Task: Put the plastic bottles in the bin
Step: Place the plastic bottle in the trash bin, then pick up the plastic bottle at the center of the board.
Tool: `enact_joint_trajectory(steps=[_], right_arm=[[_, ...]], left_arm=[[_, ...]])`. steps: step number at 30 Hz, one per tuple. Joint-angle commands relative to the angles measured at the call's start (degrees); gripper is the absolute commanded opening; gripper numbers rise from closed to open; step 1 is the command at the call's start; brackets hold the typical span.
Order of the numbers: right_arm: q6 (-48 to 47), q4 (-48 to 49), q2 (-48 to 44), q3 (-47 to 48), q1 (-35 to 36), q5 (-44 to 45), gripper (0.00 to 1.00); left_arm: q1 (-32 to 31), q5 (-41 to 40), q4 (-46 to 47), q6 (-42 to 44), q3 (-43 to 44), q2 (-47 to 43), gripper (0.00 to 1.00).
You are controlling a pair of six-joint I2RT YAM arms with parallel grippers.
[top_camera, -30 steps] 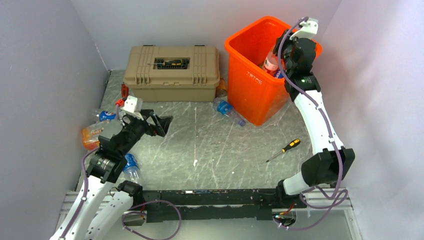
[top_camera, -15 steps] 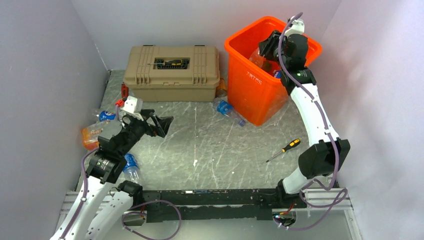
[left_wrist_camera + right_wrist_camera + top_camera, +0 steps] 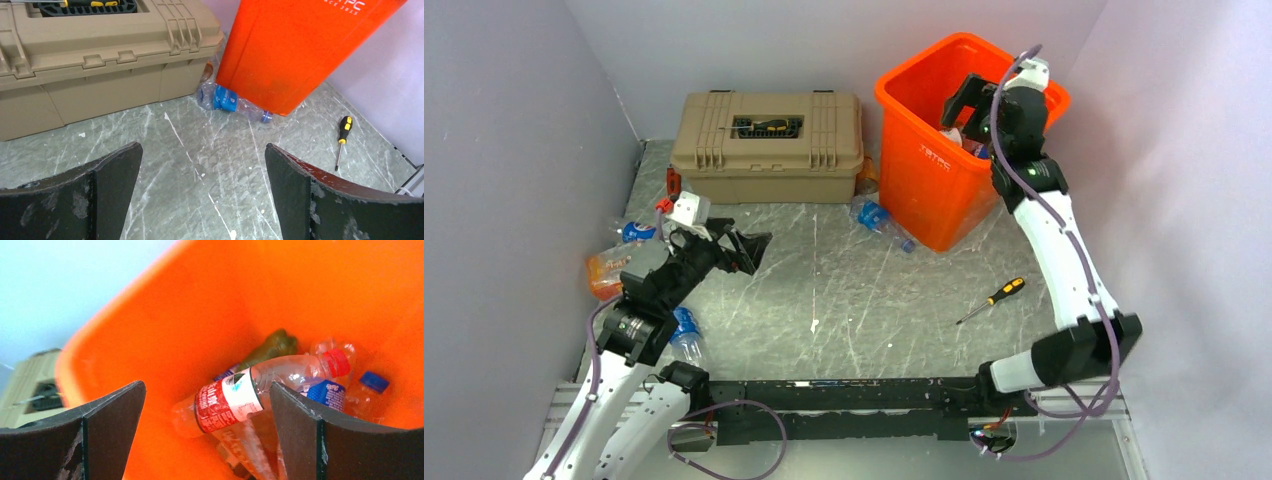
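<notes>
Orange plastic bin (image 3: pixel 924 165), with the right gripper (image 3: pixel 962 100) over its mouth, fingers spread wide and holding nothing. Directly below those fingers, inside the bin, lie a red-label bottle (image 3: pixel 227 400) with a red cap, a blue-label bottle (image 3: pixel 325 391) and a blue-cap bottle (image 3: pixel 372 382).

The left gripper (image 3: pixel 202 150) is likewise wide open and empty, well above the table. Ahead of it a stray bottle (image 3: pixel 227 97) with a blue label lies against the bin's foot, just right of the toolbox (image 3: pixel 100 60). Other bottles (image 3: pixel 682 335) lie behind this gripper, beside its arm. A screwdriver (image 3: pixel 994 298) lies ahead and to its right.

Handling, as judged: the bottles look light, thin-walled and partly crushed. They should yield under the fingers and may slip on the clear film. The stiff neck under the cap, or the labelled waist, seems the soundest hold.

Writing: white letters on the bin's wall end in "PC", and the smaller line beneath appears to end in "2015"; the rest is cut off. The bottle labels are too blurred or small to read.
</notes>
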Motion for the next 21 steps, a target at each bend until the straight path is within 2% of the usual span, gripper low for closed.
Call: enact_joint_trajectory(steps=[1, 8, 10, 12, 16, 19, 21], right_arm=[[-1.07, 5.49, -10.57, -1.41, 1.35, 7.74, 1.00], [-1.01, 3.90, -17.93, -0.41, 6.27, 6.38, 1.00], [-1.19, 3.75, -20.21, -0.84, 8.23, 2.73, 1.00], [-0.82, 5.03, -23.14, -3.37, 9.74, -5.15, 0.98], [2.93, 12.47, -31.76, -15.50, 13.94, -21.85, 0.94], [7.02, 17.01, -39.06, -28.21, 16.93, -27.85, 0.95], [10.05, 19.90, -42.54, -36.50, 17.78, -32.50, 0.95]], left_arm=[[0.15, 1.07, 2.17, -0.63, -0.20, 0.45, 0.99], [-0.05, -1.24, 0.71, -0.75, 0.26, 2.14, 0.99], [-0.15, -3.12, 0.07, -0.94, 0.58, 2.74, 0.99], [-0.16, -5.29, -0.64, -1.33, 0.90, 3.23, 0.99], [-0.23, -12.09, -1.92, -3.71, 1.16, 4.20, 0.99], [-0.29, -16.47, -2.84, -7.37, 1.26, 5.10, 1.00], [-0.34, -16.05, -0.62, -9.02, -0.38, 5.23, 0.99]])
